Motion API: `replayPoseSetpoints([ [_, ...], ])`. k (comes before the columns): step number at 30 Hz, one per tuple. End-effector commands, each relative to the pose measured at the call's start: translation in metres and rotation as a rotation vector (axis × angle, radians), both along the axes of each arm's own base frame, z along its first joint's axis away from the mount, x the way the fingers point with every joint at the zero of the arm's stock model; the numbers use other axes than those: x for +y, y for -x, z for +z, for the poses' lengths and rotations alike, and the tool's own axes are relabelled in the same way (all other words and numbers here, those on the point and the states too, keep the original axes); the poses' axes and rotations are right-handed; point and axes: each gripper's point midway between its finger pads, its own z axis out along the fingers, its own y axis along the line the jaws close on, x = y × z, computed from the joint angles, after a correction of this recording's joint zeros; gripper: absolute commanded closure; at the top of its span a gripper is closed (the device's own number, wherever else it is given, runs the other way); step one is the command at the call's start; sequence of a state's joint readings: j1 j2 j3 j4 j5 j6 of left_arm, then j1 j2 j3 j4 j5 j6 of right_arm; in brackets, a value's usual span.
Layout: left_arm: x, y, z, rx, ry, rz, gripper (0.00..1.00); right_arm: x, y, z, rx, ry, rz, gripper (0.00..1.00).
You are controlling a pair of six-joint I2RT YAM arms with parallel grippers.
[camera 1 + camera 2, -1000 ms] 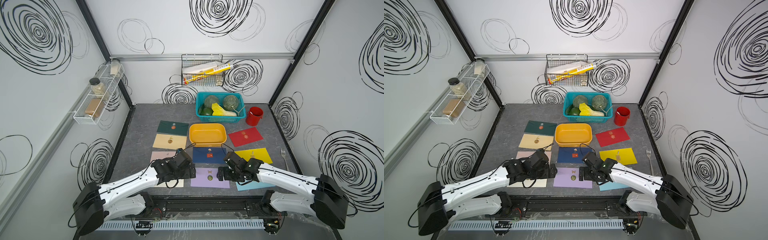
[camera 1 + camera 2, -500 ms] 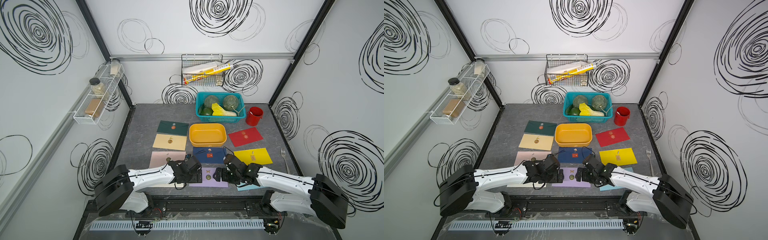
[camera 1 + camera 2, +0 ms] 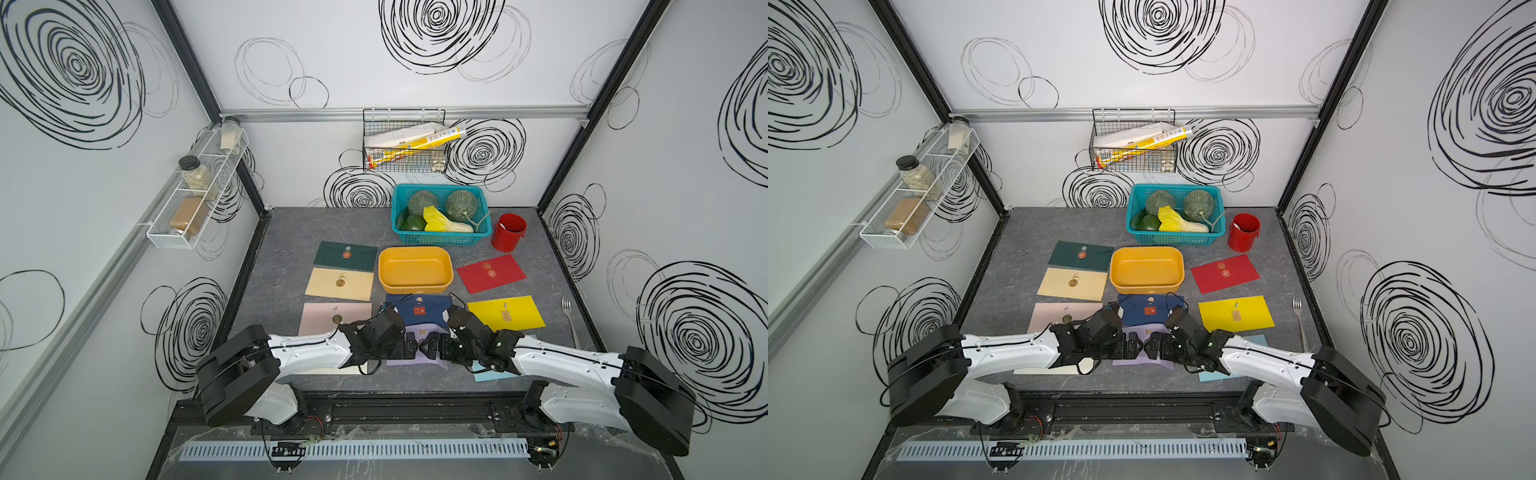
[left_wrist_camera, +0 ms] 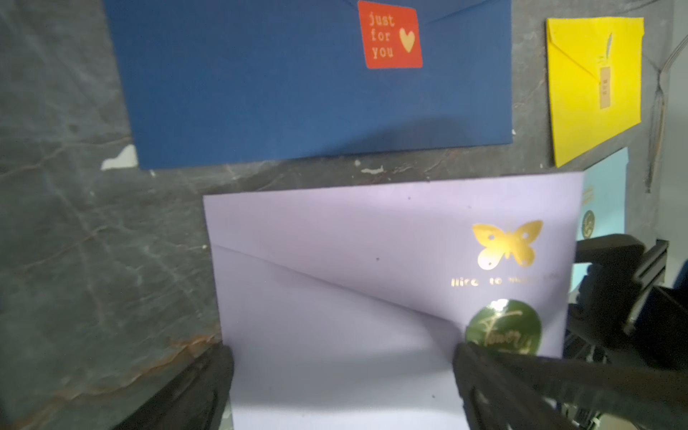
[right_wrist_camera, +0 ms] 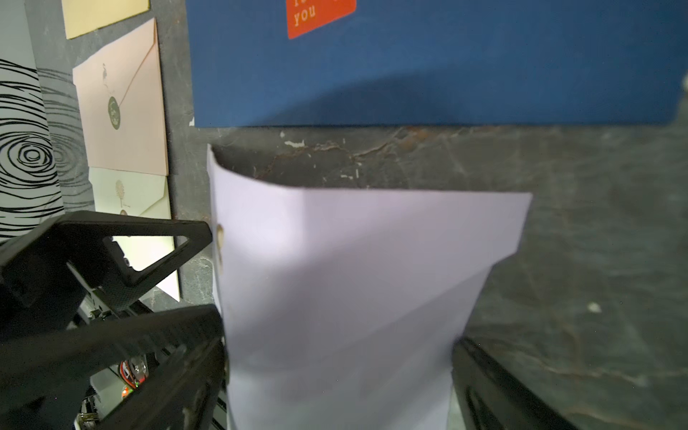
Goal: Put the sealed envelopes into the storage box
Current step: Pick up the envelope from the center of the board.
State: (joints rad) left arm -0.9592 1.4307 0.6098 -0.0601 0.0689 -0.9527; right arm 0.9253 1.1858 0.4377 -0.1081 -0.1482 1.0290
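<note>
Nine sealed envelopes [image 3: 491, 273] visible on the grey bench [image 3: 282, 257], one mustard-yellow storage box [image 3: 415, 288], left tool [image 4: 342, 372] and right tool [image 5: 335, 372] both spread wide astride the lilac envelope [image 4: 335, 231].

storage box [image 3: 415, 287] before basket [image 3: 440, 240] | cup [image 3: 508, 235] right of basket | fork [image 3: 568, 316] far right

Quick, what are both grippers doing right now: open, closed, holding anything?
Left gripper: open, jaws straddling the lilac envelope, gripping nothing.
Right gripper: open, also over the lilac envelope, gripping nothing.
</note>
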Motion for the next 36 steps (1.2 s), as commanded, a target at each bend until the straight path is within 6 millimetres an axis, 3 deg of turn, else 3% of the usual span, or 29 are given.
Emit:
replayPoseSetpoints([
  [1,0.018,0.024,-0.027,0.103,-0.093,-0.05,0.01,-0.02,0.024,-0.026,0.127,0.066,-0.025,0.0],
  [5,0.014,0.025,-0.027,0.108,-0.072,-0.06,0.01,-0.022,0.02,-0.026,0.117,0.107,-0.029,0.0],
  [9,0.012,0.024,-0.025,0.098,-0.055,-0.066,0.01,-0.025,0.023,-0.036,0.132,0.115,-0.036,0.12],
  [13,0.012,0.018,-0.014,0.07,-0.059,-0.074,0.01,-0.033,0.023,-0.039,0.123,0.138,-0.051,0.15],
  [15,0.018,-0.001,0.006,0.016,-0.1,-0.085,0.01,-0.036,0.022,-0.038,0.107,0.146,-0.055,0.15],
  [19,0.033,-0.068,0.07,-0.23,-0.171,-0.218,0.01,-0.042,0.018,-0.036,0.052,0.171,-0.029,0.15],
  [22,0.021,-0.088,0.075,-0.244,-0.148,-0.43,0.08,-0.048,0.015,-0.036,0.003,0.199,-0.006,0.15],
  [27,-0.012,-0.068,0.064,-0.261,-0.001,-0.731,0.13,-0.045,0.01,-0.035,-0.054,0.202,0.044,0.14],
  [32,-0.025,-0.048,0.062,-0.288,0.056,-0.889,0.15,-0.037,0.009,-0.035,-0.071,0.195,0.102,0.15],
  [36,-0.029,-0.046,0.05,-0.273,0.078,-0.918,0.15,-0.033,0.004,-0.032,-0.095,0.213,0.136,0.15],
])
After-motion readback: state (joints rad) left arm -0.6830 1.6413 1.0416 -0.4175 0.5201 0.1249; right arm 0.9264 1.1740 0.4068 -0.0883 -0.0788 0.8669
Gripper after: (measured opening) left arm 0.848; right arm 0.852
